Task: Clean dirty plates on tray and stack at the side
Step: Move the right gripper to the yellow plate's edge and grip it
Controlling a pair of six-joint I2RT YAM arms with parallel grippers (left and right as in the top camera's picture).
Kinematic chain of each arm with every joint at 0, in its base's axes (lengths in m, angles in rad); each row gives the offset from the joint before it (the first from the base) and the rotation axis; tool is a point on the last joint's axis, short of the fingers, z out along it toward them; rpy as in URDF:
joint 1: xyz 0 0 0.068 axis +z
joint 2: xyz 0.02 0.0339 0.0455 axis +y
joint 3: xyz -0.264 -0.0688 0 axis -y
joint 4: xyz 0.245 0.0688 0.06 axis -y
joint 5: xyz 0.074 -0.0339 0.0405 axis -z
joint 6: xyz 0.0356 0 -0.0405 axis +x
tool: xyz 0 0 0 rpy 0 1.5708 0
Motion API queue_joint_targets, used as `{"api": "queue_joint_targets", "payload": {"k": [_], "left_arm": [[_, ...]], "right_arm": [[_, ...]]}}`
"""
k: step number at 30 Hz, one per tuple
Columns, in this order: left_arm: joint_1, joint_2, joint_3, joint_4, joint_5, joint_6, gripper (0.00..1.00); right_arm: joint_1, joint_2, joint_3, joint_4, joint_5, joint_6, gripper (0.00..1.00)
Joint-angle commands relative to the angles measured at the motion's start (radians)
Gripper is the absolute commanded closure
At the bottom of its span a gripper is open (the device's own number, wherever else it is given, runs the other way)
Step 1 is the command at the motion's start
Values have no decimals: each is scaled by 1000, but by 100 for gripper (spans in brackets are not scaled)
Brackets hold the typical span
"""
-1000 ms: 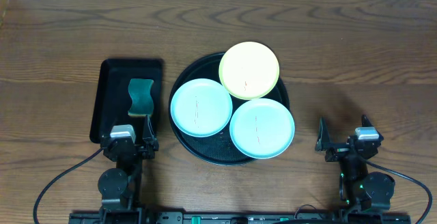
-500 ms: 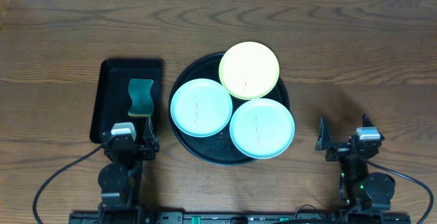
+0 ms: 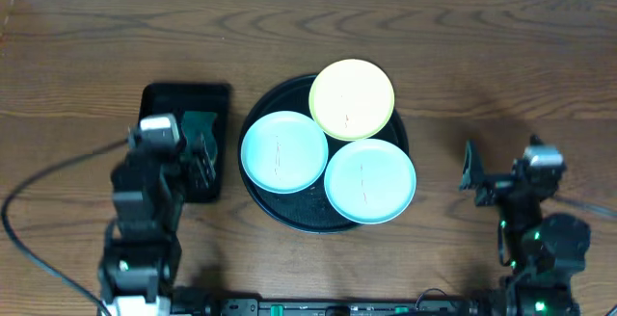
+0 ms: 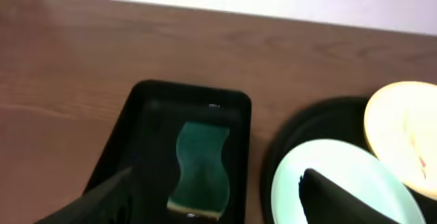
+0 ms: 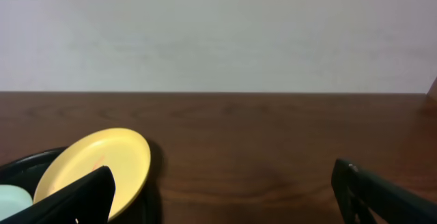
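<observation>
Dark wooden table [image 3: 501, 56] below a pale wall. At table centre, round black tray [image 3: 307, 212] carrying yellow plate [image 3: 351, 98] toward the far edge and two turquoise plates [image 3: 284, 151] nearer, each faintly streaked red. Left tool [image 4: 217, 207] spread open over rectangular tray [image 4: 153, 115] with green sponge [image 4: 201, 169], near the left edge. Right tool [image 5: 229, 203] spread open near the right edge.

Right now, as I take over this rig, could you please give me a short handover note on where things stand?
Left gripper: open, empty, over the small tray, sponge just ahead.
Right gripper: open, empty, to the right of the round tray.
Plates: yellow plate, left turquoise plate and right turquoise plate all lie on the round tray, streaks at centre.
Done: nothing wiped, nothing stacked.
Left: grasp the sponge, wipe each plate, stack them beside the tray.
</observation>
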State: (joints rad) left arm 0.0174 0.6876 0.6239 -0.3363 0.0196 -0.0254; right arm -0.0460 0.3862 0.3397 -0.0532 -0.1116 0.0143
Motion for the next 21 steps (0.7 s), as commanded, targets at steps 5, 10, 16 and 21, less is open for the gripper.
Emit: {"api": "queue_joint_targets", "payload": {"k": [5,10,16,21], "left_arm": [[-3,322,435,-325,0,-2,25],[4,502,684,-570,53,-1,25],[35,690,930,-794,179,6,25],[40,743,978,-813,190,7,25]], "right_arm": [[7,387,379,-209,-40,11,1],[6,588,636,-430,-40,10,1],[7,843,977,-785,-43,10,1],[7,1001,1181,-1019,-44,3,1]]}}
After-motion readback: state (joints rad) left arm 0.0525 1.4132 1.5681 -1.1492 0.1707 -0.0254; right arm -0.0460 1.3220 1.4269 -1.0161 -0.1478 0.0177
